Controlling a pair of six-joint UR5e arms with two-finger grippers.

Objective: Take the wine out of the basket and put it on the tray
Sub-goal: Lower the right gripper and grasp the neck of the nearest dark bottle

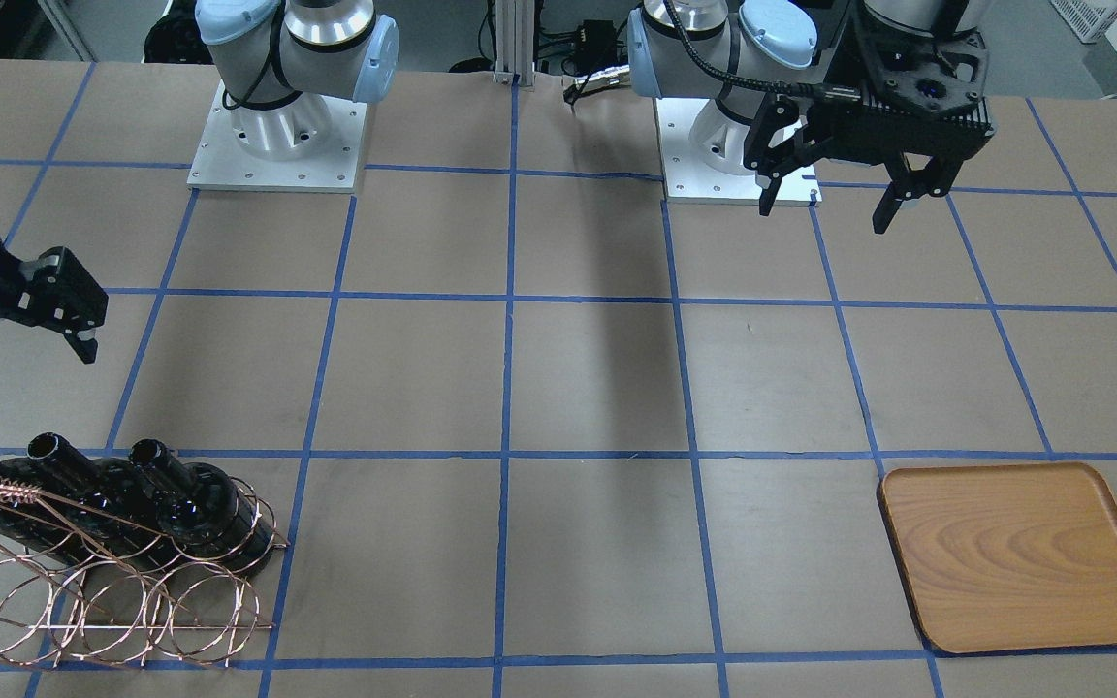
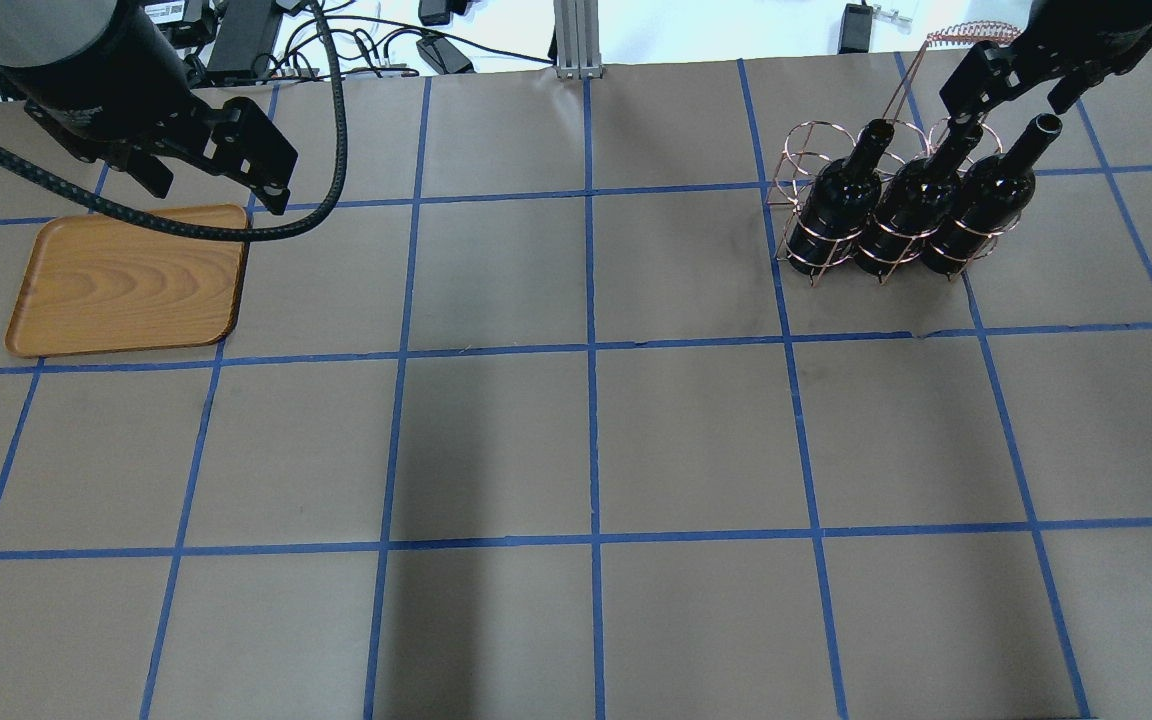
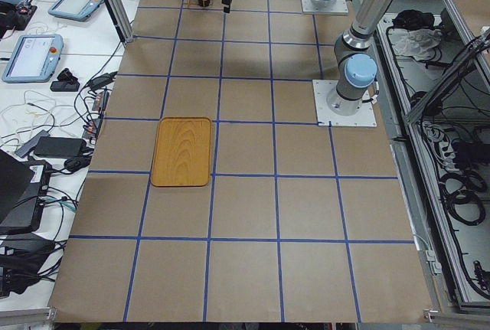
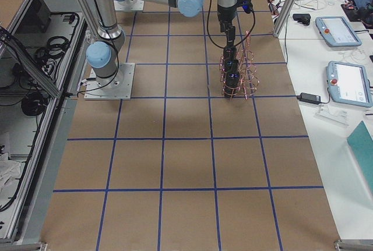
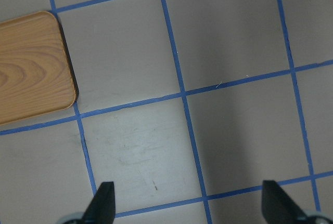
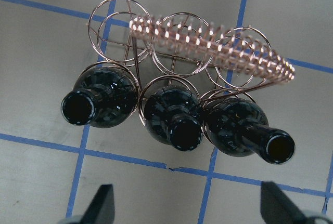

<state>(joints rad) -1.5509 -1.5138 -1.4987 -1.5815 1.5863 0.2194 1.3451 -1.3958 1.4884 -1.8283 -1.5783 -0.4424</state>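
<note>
On the blue-taped brown table [image 2: 586, 440], three wine bottles [image 6: 174, 117] lean in the basket [image 6: 208, 42], necks angled up at the right gripper [image 6: 190, 208], which hovers above them spread wide, likely lining up a neck grasp; the left gripper [image 5: 190, 208], spread and empty, hangs near the tray [image 2: 126, 280].

Taped work table
Brown paper table [image 2: 496, 450] gridded with blue tape [image 2: 593, 440]; white bench [image 3: 23, 115] alongside carries tablets [image 3: 31, 56] and cables [image 3: 96, 89].
</note>
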